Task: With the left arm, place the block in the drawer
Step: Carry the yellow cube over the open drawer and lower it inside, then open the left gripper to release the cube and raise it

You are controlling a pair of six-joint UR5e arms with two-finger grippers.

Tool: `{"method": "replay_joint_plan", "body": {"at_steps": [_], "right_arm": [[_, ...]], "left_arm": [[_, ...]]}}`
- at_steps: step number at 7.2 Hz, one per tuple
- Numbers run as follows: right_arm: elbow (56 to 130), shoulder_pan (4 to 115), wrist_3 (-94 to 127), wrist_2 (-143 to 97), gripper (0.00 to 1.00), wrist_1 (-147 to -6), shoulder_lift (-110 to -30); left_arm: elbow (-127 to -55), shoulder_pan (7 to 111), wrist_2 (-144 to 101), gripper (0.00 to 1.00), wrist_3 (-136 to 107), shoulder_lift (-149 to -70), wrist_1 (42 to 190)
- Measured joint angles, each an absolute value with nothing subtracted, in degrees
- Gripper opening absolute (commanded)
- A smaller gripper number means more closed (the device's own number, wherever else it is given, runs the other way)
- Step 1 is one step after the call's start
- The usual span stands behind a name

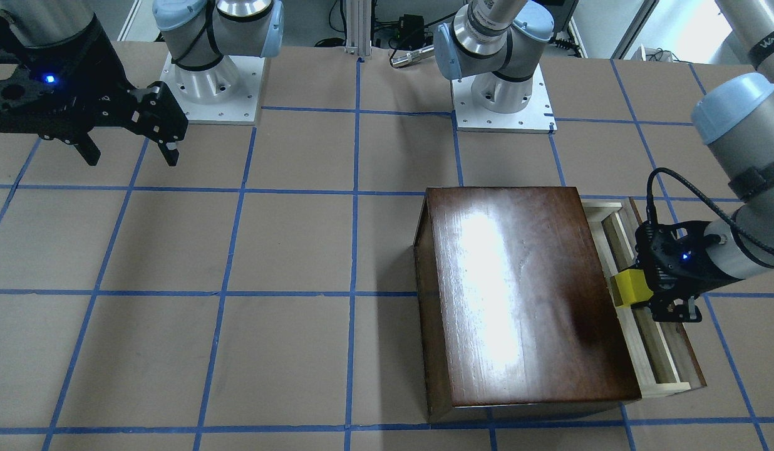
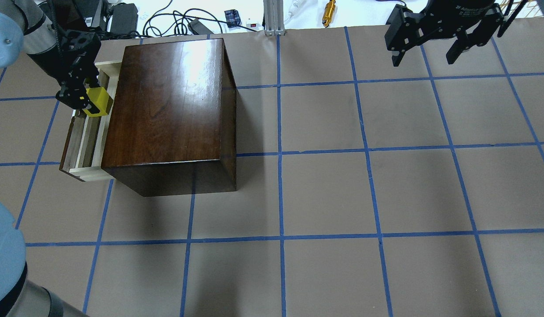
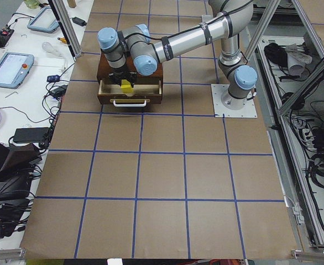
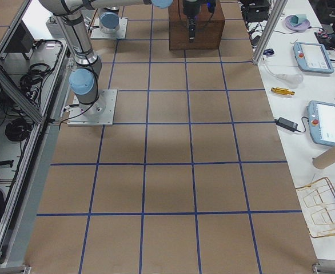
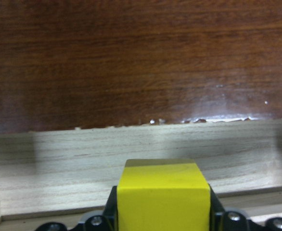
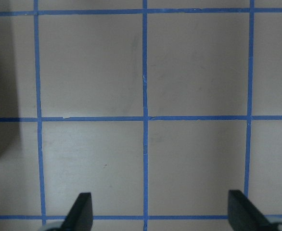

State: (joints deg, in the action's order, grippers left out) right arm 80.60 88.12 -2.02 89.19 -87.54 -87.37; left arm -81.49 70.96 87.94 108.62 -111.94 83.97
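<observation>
The box (image 2: 166, 101) stands near the table's (image 2: 325, 189) far left corner; its drawer (image 2: 86, 143) juts toward the left edge, block (image 2: 98, 102) over it.

Block (image 1: 631, 289): small bright yellow cube, plain faces; clamped between the fingers of the left gripper (image 2: 83, 101), held level over the open tray, just beside the front of the wooden box (image 1: 518, 294). Contact with the tray floor not discernible.

Drawer (image 2: 85, 141): shallow pale-wood tray, dark brown front, white handle; pulled part-way out of the box.

Left arm (image 1: 737, 144): silver, light-blue joint caps, ribbed black cable looping to the gripper; reaches down over the tray.
</observation>
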Motion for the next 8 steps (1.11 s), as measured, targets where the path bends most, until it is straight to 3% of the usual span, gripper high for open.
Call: {"method": "replay_joint_plan", "body": {"at_steps": [1, 2, 4, 5, 6, 8], "right_arm": [[80.6, 88.1, -2.0, 89.2, 1.0, -87.5, -87.4], [80.6, 88.1, -2.0, 89.2, 1.0, -87.5, -87.4], [80.6, 88.1, -2.0, 89.2, 1.0, -87.5, -87.4], [80.6, 88.1, -2.0, 89.2, 1.0, -87.5, -87.4], [80.6, 88.1, -2.0, 89.2, 1.0, -87.5, -87.4], [80.6, 88.1, -2.0, 89.1, 1.0, -87.5, -87.4]], "left_arm": [[-82.3, 70.9, 87.9, 0.39, 108.7, -111.9, 82.9], [-83.2, 70.8, 87.8, 0.59, 109.2, -111.9, 81.2], [-85.3, 70.6, 87.6, 0.63, 109.8, -111.9, 77.7], [-85.8, 70.5, 87.6, 0.69, 109.9, -111.9, 76.9], [-85.9, 70.5, 87.6, 0.88, 109.9, -111.9, 76.6], [-85.7, 70.3, 87.5, 0.95, 109.9, -111.8, 76.8]]}}
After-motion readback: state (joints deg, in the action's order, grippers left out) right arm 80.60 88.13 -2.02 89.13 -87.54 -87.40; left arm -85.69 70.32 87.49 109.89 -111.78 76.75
